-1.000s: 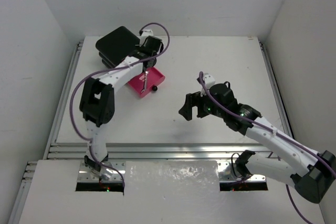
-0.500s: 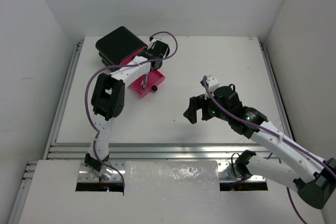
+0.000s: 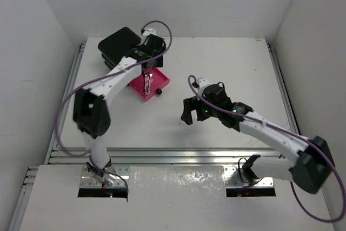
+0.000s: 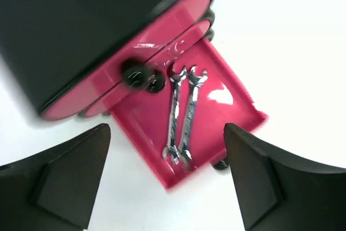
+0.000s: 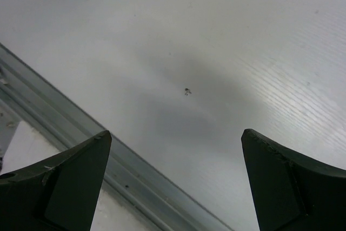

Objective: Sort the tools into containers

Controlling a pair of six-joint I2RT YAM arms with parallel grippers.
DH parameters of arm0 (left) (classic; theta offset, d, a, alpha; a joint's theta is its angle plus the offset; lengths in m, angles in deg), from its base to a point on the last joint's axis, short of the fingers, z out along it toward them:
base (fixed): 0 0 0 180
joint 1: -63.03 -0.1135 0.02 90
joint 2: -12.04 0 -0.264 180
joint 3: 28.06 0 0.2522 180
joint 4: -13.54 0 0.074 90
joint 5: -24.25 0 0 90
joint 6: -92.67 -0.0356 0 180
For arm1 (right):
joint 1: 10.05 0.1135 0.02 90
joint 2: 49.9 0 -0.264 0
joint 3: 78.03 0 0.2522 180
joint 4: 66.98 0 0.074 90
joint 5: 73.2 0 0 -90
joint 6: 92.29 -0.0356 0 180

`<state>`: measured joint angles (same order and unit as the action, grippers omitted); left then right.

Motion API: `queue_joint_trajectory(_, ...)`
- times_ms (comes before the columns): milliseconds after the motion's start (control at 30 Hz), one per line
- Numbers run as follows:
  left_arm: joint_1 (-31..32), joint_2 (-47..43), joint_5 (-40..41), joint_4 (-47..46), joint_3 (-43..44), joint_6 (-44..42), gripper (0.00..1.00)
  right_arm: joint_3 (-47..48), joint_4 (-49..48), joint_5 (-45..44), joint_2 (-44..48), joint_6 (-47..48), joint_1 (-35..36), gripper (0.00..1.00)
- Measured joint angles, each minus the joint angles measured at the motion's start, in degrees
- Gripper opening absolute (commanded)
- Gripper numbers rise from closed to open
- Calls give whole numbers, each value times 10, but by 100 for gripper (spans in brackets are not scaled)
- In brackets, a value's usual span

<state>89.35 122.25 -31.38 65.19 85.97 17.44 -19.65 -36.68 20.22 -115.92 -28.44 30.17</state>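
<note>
Two thin silver wrenches (image 4: 181,117) lie side by side in the pulled-out bottom pink drawer (image 4: 219,109). The drawer (image 3: 155,79) sticks out of the black box (image 3: 120,44), and the wrenches (image 3: 147,84) show in it from above. The two upper drawers (image 4: 162,31) are shut, their black knobs (image 4: 134,74) showing. My left gripper (image 4: 166,131) hangs open over the drawer's front end, nothing between its fingers; it is also visible from above (image 3: 147,68). My right gripper (image 3: 188,113) is open and empty over bare table (image 5: 175,133). No other tools are in view.
The open drawer's black knob (image 3: 160,92) points toward the table's middle. A metal rail (image 5: 81,128) runs along the table's near edge below my right gripper. White walls close in the table on three sides.
My left gripper has opened; the wrench it held over the drawer now lies in it beside the other. The right arm has swung a little left.
</note>
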Motion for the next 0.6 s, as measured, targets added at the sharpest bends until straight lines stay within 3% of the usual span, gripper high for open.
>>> queue_joint_trajectory(67,0,-92,-14,-6,-51,32,91,2,-40,9,-68,3,0,92)
queue_joint_trajectory(100,0,-145,-20,-4,-77,55,92,2,-59,13,-99,5,0,77)
queue_joint_trajectory(167,-1,-250,-23,-7,-117,78,93,8,-94,17,-157,6,0,67)
queue_joint_trajectory(333,-2,-485,-23,-6,-200,108,95,97,-178,31,-320,5,0,63)
queue_joint_trajectory(500,-2,-655,-2,-9,-321,89,98,213,-229,41,-455,11,-2,62)
queue_joint_trajectory(600,-2,-720,15,-16,-402,82,98,277,-240,45,-519,23,-3,56)
